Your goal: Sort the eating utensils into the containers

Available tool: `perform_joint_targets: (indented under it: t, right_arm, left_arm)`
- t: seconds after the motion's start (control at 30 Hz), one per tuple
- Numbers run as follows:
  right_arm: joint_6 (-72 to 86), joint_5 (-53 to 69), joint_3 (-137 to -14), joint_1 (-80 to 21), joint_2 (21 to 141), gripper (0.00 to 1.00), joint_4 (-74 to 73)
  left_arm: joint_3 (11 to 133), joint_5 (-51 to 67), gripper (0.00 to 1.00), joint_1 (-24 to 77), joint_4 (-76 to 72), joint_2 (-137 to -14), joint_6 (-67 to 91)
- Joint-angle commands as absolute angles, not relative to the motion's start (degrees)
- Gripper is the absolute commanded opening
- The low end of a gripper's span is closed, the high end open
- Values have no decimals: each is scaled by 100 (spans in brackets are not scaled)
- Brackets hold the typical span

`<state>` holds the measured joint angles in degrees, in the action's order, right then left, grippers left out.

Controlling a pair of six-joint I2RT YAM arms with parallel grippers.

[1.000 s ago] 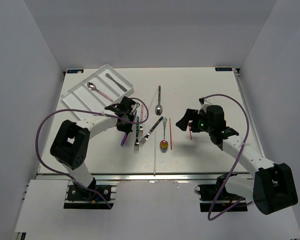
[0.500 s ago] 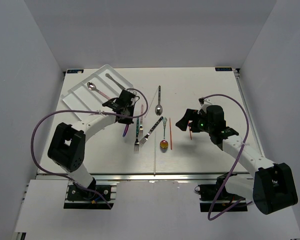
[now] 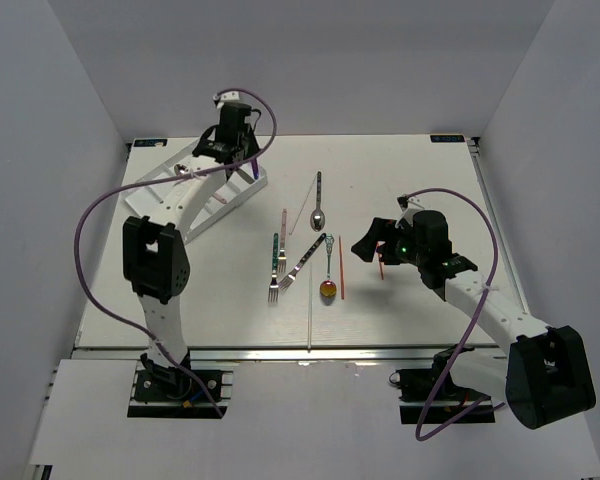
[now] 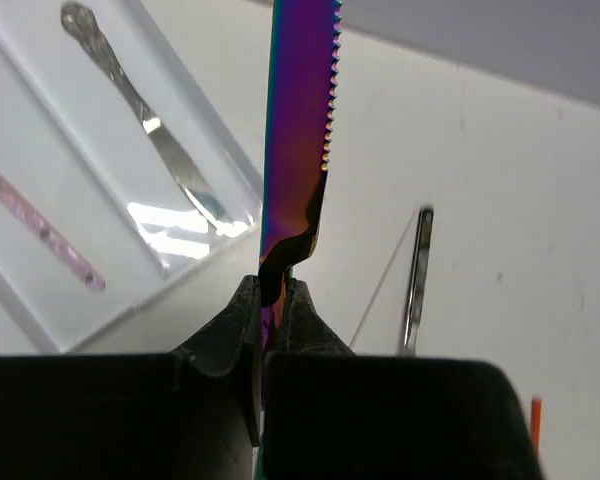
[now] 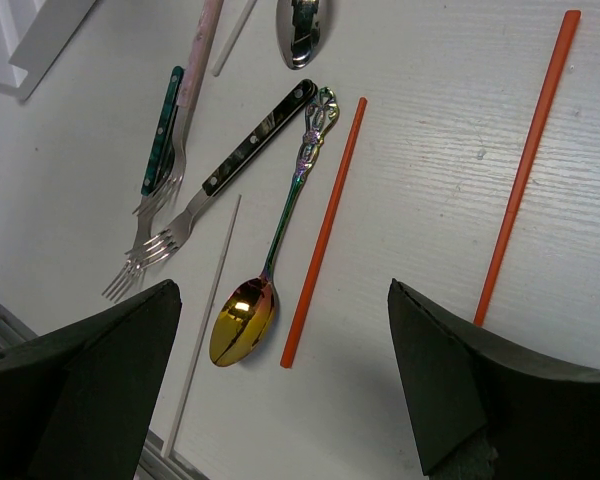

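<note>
Overhead view: bright, even, diffuse light noted. White table [image 3: 420, 180] uniformly lit, only faint soft shadows recorded. Pale enclosure walls [image 3: 50, 100] rendered duller grey.

Left wrist view: glare patch observed on floor of white plastic cutlery tray [image 4: 40, 150]. Strong rainbow sheen seen on iridescent purple serrated knife [image 4: 295, 120], teeth sharply resolved. Lower frame lost to unlit black.

Right wrist view: black fingers [image 5: 80, 390] rendered soft, out of focus. Bright highlight noted in gold-bowled spoon [image 5: 242, 325]. Tabletop grain sharp.

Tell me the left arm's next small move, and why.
Probably shift over the compartment of the tray holding the silver knife and lower: the left end effector is shut on the rainbow knife, raised near the tray, not yet inside.
</note>
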<state>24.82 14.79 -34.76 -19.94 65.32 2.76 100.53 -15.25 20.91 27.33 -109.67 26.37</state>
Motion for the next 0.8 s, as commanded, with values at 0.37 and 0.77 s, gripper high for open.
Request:
perform_joint_targets:
  t: [0.37,0.77]
  right_arm:
    - [2399,1521,-3542,-2013,6460,89,334]
    - [2373,1433,-3568,-2004,6574,89,308]
  left_arm:
    - [11084,-1582,0,1081,757,-12621,3480]
    - [10336,-1458,14,967,-325,-12920,4078]
